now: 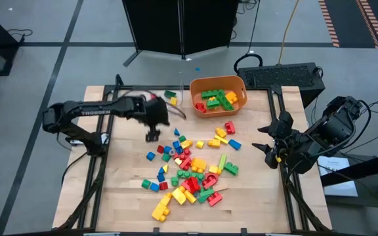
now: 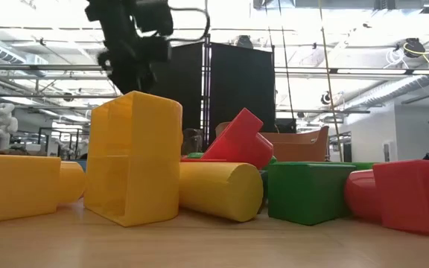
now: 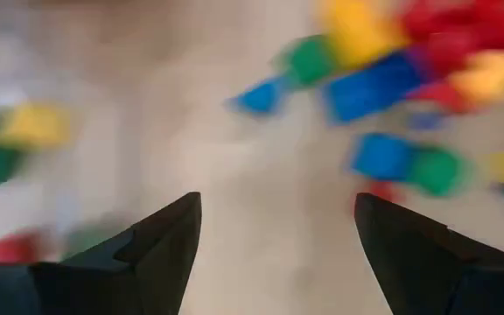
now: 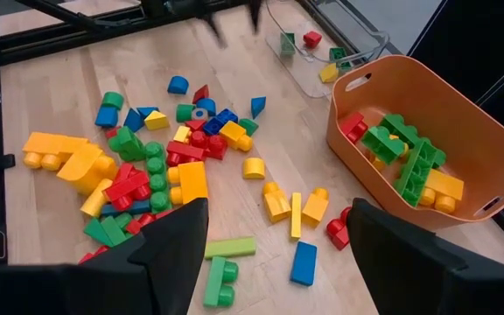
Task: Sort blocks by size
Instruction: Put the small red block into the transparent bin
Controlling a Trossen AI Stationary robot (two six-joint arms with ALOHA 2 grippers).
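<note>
High view: blocks (image 1: 190, 172) strew wooden table (image 1: 123, 190); left gripper (image 1: 152, 135) and right gripper (image 1: 266, 145) released.

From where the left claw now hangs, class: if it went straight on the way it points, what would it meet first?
Probably bare table: the open left claw frames empty wood, with the blocks just beyond. Depth is uncertain.

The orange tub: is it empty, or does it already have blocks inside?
Not empty. The orange tub holds several blocks, green, yellow and red, on its floor; it is far from full.
</note>
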